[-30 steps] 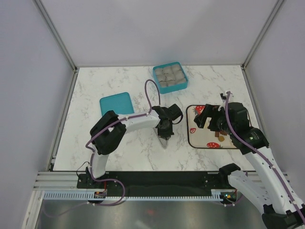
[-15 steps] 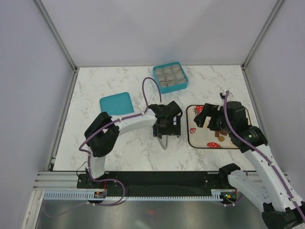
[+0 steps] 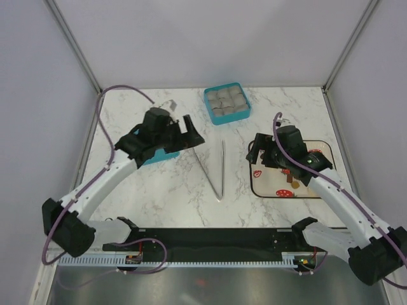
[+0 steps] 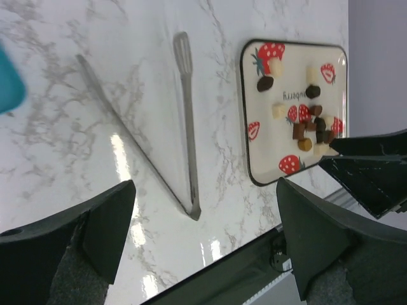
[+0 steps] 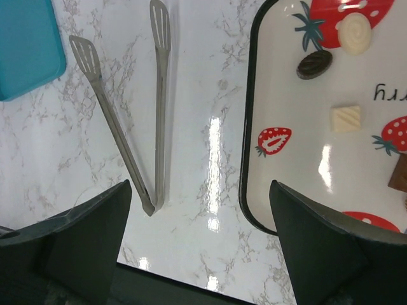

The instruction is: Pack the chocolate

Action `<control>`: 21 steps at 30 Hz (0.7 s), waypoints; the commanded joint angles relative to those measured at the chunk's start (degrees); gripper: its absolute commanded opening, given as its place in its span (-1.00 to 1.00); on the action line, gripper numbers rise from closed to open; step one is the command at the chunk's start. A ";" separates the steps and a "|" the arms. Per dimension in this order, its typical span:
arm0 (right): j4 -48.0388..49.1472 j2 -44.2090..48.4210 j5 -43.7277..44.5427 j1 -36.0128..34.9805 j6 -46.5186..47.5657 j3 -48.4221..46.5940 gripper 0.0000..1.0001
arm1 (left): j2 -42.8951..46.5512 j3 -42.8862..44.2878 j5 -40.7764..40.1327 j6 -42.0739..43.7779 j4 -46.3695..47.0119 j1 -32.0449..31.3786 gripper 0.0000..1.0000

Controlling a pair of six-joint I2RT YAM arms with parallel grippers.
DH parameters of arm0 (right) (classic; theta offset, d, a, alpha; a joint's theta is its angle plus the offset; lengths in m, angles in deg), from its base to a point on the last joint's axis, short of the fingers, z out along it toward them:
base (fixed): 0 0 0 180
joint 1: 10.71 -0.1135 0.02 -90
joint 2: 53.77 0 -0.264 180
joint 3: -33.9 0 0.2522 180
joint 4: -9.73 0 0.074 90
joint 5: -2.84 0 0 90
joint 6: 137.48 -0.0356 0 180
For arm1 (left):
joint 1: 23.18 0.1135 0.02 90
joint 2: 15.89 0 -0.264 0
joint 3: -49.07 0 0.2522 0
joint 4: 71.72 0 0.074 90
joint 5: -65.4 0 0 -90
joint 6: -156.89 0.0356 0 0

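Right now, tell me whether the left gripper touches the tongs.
Apart. In the left wrist view the tongs lie on the marble, clear of the left gripper, fingers open.

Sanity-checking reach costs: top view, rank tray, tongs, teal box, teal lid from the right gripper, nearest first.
1. tray: left edge under the right gripper.
2. tongs: just to its left.
3. teal box: toward the back.
4. teal lid: far left, under the left arm.

The white marble table (image 3: 159,190) carries four things; steel tongs (image 3: 221,168) lie in the middle, hinge near, tips far and spread apart; a strawberry-print tray (image 3: 270,181) lies to their right; a teal box (image 3: 232,119) sits far; a teal lid (image 5: 25,44) lies left.
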 commanded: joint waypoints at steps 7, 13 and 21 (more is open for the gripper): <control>12.25 -14.67 7.80 -12.56 -0.47 -3.71 0.96 | 25.40 -23.46 5.05 11.13 17.52 9.75 0.99; 18.74 -22.33 9.22 -18.28 0.67 -4.07 0.96 | 34.12 -26.81 3.38 13.68 15.16 9.75 0.99; 21.04 -30.58 12.90 -23.29 1.38 -5.56 0.96 | 38.86 -24.35 -0.31 19.13 5.23 9.75 0.99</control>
